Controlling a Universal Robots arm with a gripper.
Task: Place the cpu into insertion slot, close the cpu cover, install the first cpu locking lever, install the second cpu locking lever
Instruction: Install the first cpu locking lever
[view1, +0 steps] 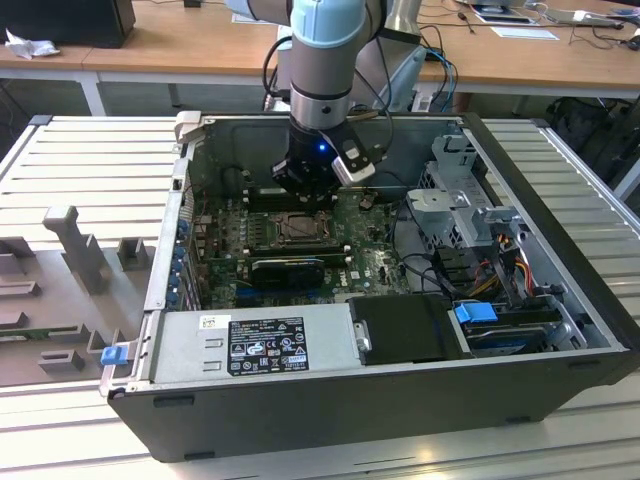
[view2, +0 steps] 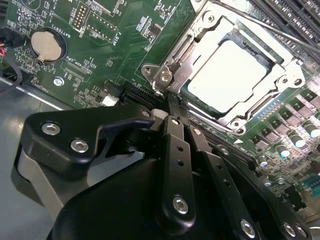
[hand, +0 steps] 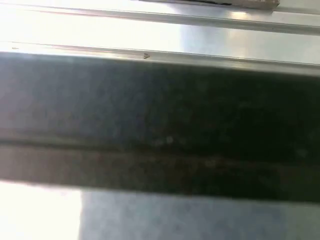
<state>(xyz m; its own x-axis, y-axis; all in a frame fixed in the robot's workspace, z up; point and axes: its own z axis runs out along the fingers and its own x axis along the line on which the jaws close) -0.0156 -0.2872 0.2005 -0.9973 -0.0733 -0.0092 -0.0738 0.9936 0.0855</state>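
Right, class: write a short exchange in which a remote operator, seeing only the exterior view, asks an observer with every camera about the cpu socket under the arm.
Operator: The gripper hides part of the insertion slot. Is the cpu in?
Observer: Yes. In the second wrist view the pale cpu lies flat in the slot.
Operator: And the cpu cover?
Observer: The cpu cover lies down around the chip, which shows through its cut-out.
Operator: What are the fingers doing?
Observer: They are closed together, tips right by one corner of the socket frame. I cannot tell whether they pinch anything.
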